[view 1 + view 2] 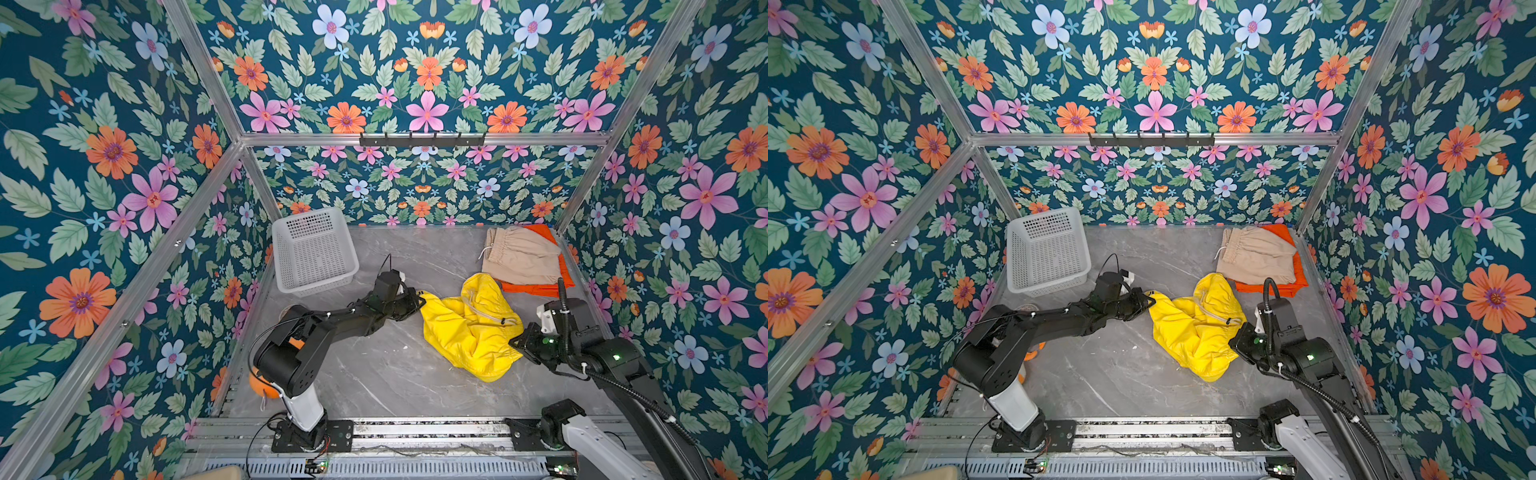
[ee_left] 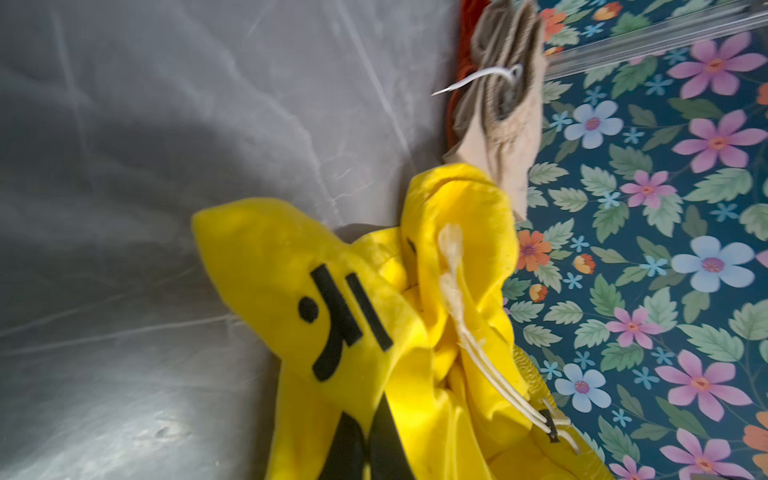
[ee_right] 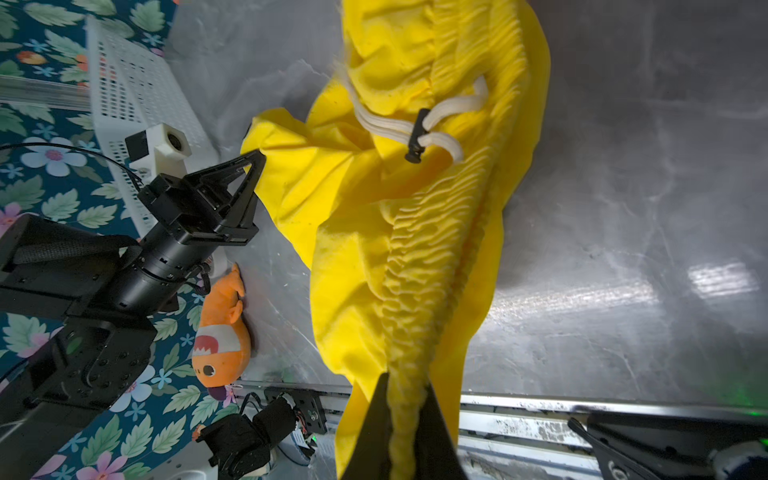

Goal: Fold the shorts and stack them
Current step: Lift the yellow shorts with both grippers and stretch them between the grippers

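The bright yellow cloth shorts (image 1: 469, 328) lie crumpled on the grey marbled table (image 1: 374, 374), just toward 3 o'clock from its middle. One leg bears a black logo (image 2: 340, 320) of a dot, a curved stroke and two bars, with no readable letters. The left gripper (image 1: 420, 300) pinches a cloth corner at their 10 o'clock, and the right gripper (image 3: 407, 386) clamps the gathered waistband at 4 o'clock. Beige cloth shorts (image 1: 519, 255) lie on orange cloth shorts (image 1: 536, 287) at 1 o'clock. A white perforated plastic basket (image 1: 311, 249) stands at 10 o'clock.

In both top views you saw the basket (image 1: 309, 226) left of centre, two stacked shorts (image 1: 521, 255) right of centre, a third pair (image 1: 465, 332) just below them.
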You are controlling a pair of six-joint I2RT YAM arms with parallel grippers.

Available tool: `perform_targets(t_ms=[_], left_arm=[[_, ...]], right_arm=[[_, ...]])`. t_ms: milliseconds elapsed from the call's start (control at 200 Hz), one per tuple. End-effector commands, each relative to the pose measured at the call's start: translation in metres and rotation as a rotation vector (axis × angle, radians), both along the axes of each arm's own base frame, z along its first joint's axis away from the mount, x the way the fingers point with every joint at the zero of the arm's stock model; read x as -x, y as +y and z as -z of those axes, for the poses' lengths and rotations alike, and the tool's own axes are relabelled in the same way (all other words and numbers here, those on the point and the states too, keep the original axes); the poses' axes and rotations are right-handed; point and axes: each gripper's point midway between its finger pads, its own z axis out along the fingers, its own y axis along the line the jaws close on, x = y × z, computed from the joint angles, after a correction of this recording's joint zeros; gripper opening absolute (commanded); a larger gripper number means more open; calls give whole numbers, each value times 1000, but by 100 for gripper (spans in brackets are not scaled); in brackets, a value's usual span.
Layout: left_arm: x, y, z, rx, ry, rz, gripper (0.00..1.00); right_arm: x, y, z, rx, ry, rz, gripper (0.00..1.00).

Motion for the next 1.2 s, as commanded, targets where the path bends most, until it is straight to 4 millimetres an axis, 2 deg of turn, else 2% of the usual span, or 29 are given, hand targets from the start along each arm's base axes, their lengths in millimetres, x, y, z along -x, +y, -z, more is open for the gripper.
perform_targets(t_ms=[0, 110, 230, 330, 385, 435, 485, 545, 605, 705, 815, 925, 1010, 1120, 1195], left_arm=[[-14, 24, -39, -138, -138, -49, 0], [-22, 61, -105, -243, -275, -127, 0], [-23, 113, -185, -351, -417, -238, 0], [-11, 153, -250, -474, -527, -315, 0], [-1, 170, -284, -529, -580, -351, 0], [10, 185, -307, -568, -607, -382, 0], [21, 197, -326, -587, -630, -406, 0], [35, 208, -340, -595, -642, -427, 0], [44, 216, -347, -600, -647, -443, 0], [48, 222, -343, -627, -643, -451, 0], [31, 217, -327, -697, -631, -425, 0], [-2, 197, -314, -730, -636, -366, 0], [-37, 185, -318, -700, -663, -334, 0], [-78, 184, -353, -655, -737, -348, 0], [-89, 192, -390, -645, -814, -388, 0]], right_arm=[[-12, -9, -31, 53, -103, 22, 0], [-25, -12, -73, 75, -219, 17, 0], [-41, -15, -134, 109, -384, 10, 0], [-51, -10, -195, 93, -554, -16, 0], [-53, 1, -229, 47, -650, -62, 0], [-50, 11, -256, 1, -728, -111, 0], [-45, 22, -274, -56, -772, -169, 0], [-36, 35, -286, -128, -800, -241, 0], [-27, 45, -287, -188, -798, -295, 0], [-30, 44, -266, -200, -741, -269, 0], [-46, 44, -242, -174, -673, -237, 0], [-81, 49, -226, -124, -601, -218, 0], [-122, 50, -232, -107, -593, -200, 0], [-174, 51, -264, -167, -641, -213, 0], [-191, 57, -298, -153, -722, -271, 0]])
